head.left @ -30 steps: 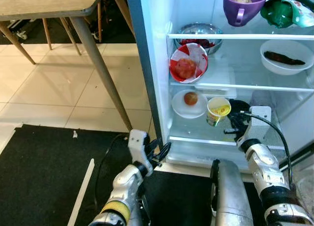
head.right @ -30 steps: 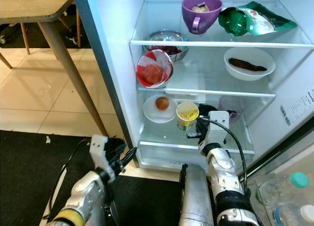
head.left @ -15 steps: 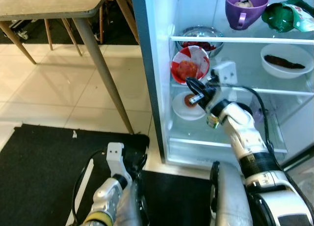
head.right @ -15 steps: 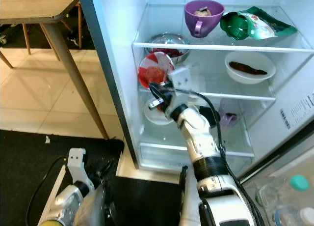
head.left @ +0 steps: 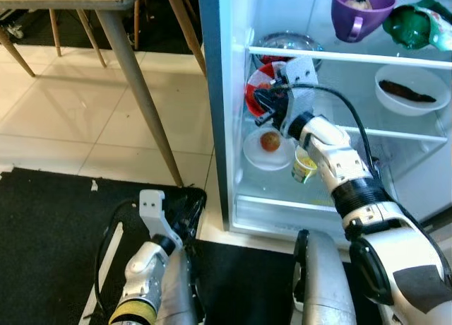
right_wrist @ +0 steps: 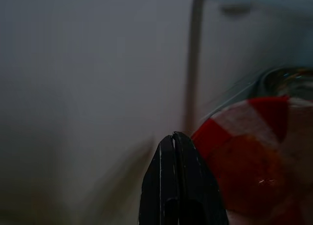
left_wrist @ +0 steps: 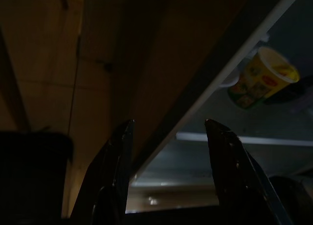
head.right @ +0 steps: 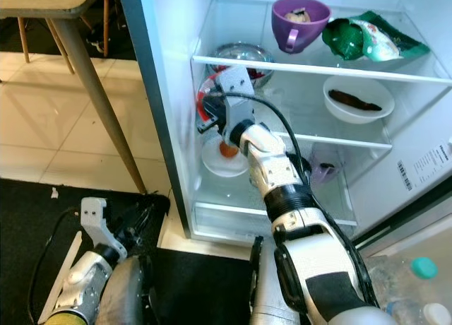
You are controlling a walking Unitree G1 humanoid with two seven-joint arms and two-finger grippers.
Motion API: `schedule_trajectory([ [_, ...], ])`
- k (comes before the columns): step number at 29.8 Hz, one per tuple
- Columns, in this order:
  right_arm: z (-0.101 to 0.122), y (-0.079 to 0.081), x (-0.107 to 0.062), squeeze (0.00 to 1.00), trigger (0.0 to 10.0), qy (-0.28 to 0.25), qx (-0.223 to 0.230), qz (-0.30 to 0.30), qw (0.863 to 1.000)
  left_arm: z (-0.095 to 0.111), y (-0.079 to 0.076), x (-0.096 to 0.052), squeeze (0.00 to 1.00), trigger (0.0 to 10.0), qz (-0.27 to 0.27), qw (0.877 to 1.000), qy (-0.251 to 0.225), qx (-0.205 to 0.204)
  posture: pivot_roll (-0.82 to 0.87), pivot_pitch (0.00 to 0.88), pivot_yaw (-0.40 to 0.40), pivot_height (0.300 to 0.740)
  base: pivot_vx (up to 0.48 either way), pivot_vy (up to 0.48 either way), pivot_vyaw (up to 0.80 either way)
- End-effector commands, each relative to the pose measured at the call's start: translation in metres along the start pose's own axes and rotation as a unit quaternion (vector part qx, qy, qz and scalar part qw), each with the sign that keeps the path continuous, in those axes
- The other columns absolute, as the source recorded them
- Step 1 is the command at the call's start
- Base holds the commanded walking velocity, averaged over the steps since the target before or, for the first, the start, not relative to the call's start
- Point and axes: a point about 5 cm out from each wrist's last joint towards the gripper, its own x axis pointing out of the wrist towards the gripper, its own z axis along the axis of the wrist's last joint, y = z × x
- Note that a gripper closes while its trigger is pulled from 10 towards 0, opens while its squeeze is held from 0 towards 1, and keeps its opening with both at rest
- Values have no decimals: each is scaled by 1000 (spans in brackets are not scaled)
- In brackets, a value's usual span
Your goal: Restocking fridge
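The open fridge (head.left: pixel 219 127) stands ahead. My right gripper (head.left: pixel 263 111) reaches in to its middle shelf, shut with nothing held, its fingertips (right_wrist: pixel 172 139) just left of a red-and-white bowl (right_wrist: pixel 254 156) that it partly hides. Below on the bottom shelf sit a white plate (head.left: pixel 254 152) with a round reddish fruit (head.left: pixel 269 140) and a yellow cup (head.left: pixel 304 164). My left gripper (left_wrist: pixel 168 124) hangs low outside the fridge, open and holding nothing, facing the fridge's lower edge and the yellow cup (left_wrist: pixel 259 78).
A steel bowl (head.left: pixel 286 42) sits behind the red-and-white bowl, and a white bowl (head.left: pixel 412 92) right of it. A purple mug (head.left: pixel 361 7) and green bag (head.left: pixel 417 25) occupy the top shelf. A wooden table's leg (head.left: pixel 138 85) stands left, a black mat (head.left: pixel 49 233) underfoot.
My right arm has swung from the bottom shelf by the yellow cup up and left to the red-and-white bowl on the middle shelf. My left arm has shifted left.
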Motion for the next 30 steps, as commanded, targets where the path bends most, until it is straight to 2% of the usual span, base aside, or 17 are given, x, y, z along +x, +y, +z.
schedule_trajectory([
  [1, -7, 6, 4, 0, 10000, 28, -11, 10, 1000, 3, 0, 0, 0, 10000, -1, 1000, -4, -5, 59, 290, -18, 515, 0, 0, 0],
  [8, -10, 11, 10, 0, 10000, 52, -32, 4, 998, 23, -2, 3, 0, 10000, -7, 1000, -31, 4, 67, 316, -18, 515, 0, 0, 0],
  [13, -3, 0, 12, 0, 10000, 43, -17, -55, 997, 29, -5, 1, 0, 10000, -15, 999, -35, 11, 68, 329, -20, 515, 0, 0, 0],
  [19, 7, -11, 13, 0, 10000, 21, 4, -95, 995, 31, -6, 0, 0, 10000, -16, 999, -38, 12, 71, 332, -24, 515, 0, 0, 0],
  [22, 15, -22, 12, 0, 10000, 16, -2, -134, 991, 33, -8, 0, 0, 10000, -17, 999, -38, 10, 73, 331, -26, 515, 0, 0, 0],
  [30, 22, -37, 8, 0, 10000, 9, 1, -186, 982, 34, -11, -1, 0, 10000, -18, 999, -35, 7, 73, 330, -25, 515, 0, 0, 0],
])
